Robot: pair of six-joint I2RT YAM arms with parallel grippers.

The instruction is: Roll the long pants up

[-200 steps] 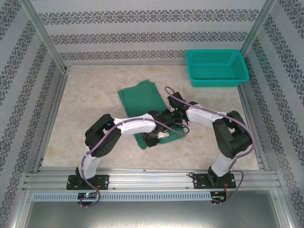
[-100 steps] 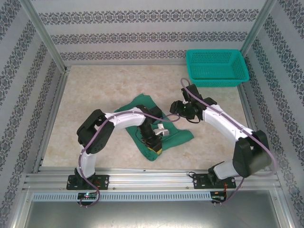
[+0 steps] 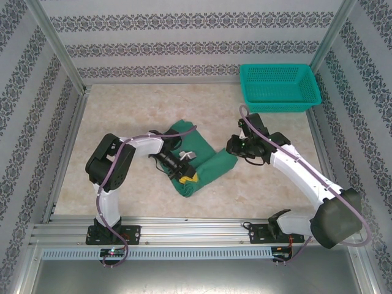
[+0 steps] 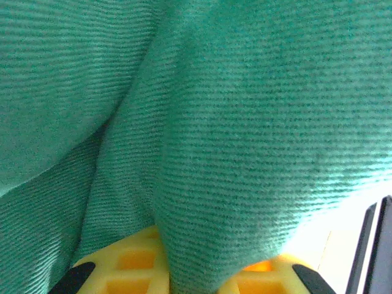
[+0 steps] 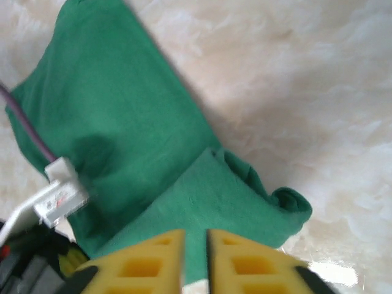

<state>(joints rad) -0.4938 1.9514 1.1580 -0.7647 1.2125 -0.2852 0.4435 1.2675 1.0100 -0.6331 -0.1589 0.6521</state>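
The pale marbled tabletop carries the long pants at its middle, between the two arms. They are bunched into a thick dark green band. From above, the band's long axis runs on a diagonal, from a near-left end to a far-right end. A flatter layer spreads toward the far side, partly hidden under the left forearm and its cable. Waist and leg ends cannot be told apart in the folds.

The teal mesh basket stands in the far right corner, well apart from the cloth.

The left claw sits at the near-left end, grasping the pants. In its wrist view a ridge of fabric drops between the yellow fingers, and most of each finger is cut off by the frame.

The right claw is just beside the far-right end. In its wrist view it is clenched, its fingers almost meeting above the cloth, whose end curls in layers.

A small white connector lies blurred over the pants.
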